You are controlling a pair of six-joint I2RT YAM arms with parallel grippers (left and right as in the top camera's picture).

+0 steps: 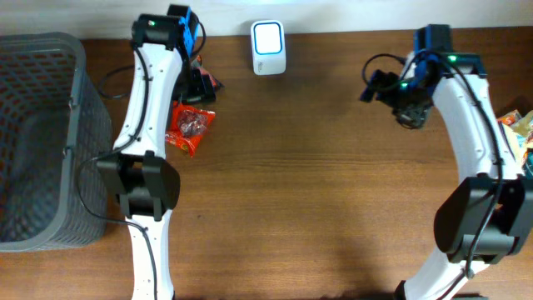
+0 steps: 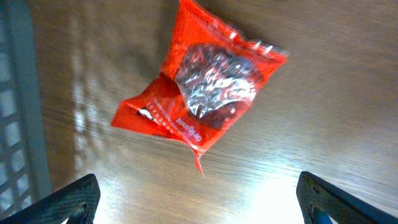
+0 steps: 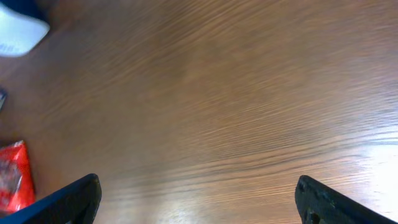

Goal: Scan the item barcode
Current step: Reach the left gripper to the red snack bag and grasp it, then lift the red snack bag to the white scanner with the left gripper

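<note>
Both arms, the left arm [image 1: 143,100] down the left of the frame and the right arm [image 1: 476,125] at the right, wear white, rounded link shells with bulky black joint housings [image 1: 146,185]. Black cables [image 1: 87,187] loop alongside. Blue parts [image 1: 185,21] mark each upper end. In the wrist views the fingers [image 2: 71,198] are matte black wedges.
</note>
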